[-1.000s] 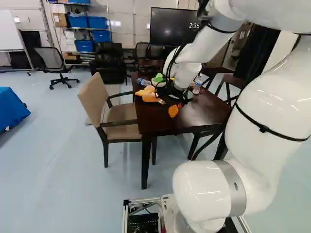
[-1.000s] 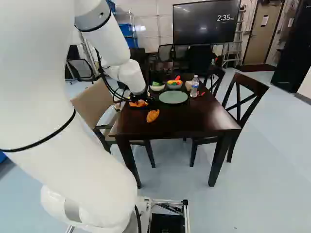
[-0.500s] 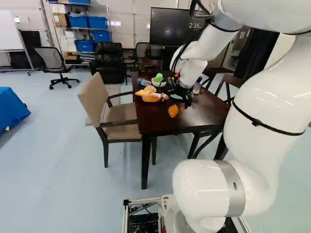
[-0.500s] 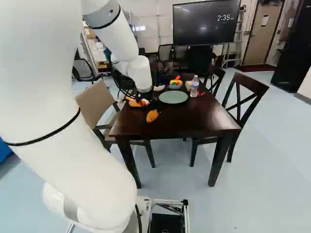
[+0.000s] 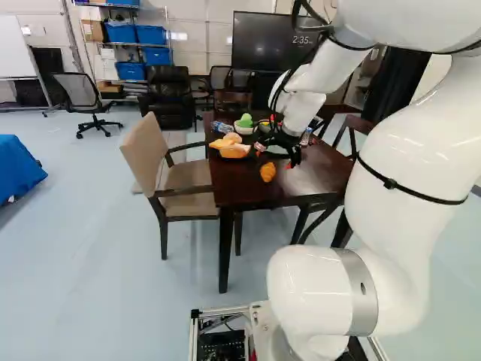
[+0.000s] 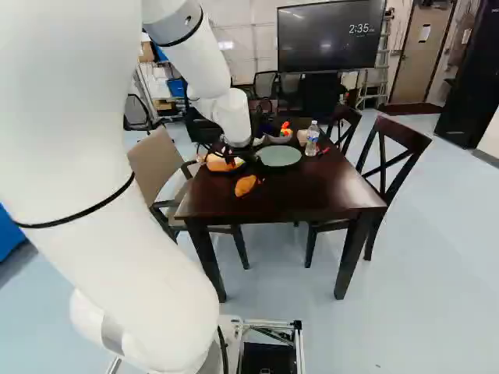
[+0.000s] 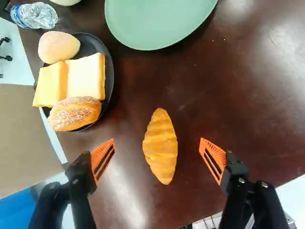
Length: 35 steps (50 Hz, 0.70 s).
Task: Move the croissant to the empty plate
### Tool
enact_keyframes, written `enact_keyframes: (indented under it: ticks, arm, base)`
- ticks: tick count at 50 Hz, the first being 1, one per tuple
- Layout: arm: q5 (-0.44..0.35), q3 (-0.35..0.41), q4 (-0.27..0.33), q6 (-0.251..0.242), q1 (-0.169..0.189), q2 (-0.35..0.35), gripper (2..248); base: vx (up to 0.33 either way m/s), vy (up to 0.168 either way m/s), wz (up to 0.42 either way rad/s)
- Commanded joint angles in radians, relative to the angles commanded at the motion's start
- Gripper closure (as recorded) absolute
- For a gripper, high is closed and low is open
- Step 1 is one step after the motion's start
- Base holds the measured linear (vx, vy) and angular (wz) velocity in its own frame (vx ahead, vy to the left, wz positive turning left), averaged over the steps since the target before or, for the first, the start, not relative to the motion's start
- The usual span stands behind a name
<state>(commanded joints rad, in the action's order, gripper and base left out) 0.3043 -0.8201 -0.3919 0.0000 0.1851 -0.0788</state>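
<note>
The gripper [image 5: 275,156] is spread wide, fingers well apart. The croissant [image 7: 160,146] lies on the table [image 7: 248,105] between its fingertips, touching neither. The green plate [image 7: 159,21] is ahead, cut off in the wrist view; beside that, bread [image 7: 86,76] hides much of a black plate [image 7: 109,71].

So in the wrist view the round, pale green plate [image 7: 159,21] is running off the edge, and a pale, rounded thing [image 7: 66,2] is getting chopped so badly I'm not working out what it is. The tan and yellow bread [image 7: 86,76] is covering most of the round black dish [image 7: 109,71]. The bulky white arm [image 5: 409,135] is spilling out of both base views, and in the left one it's blocking part of the big black wall screen [image 5: 255,45]. Bits in the small grey bowl [image 6: 281,140] are looking too tiny to name.
</note>
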Motion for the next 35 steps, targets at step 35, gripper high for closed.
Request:
enact_keyframes:
  ticks: [35]
  arm:
    - [0.0,-0.018,0.0,0.0,0.0,-0.077,13]
  base:
    - [0.0,0.0,0.0]
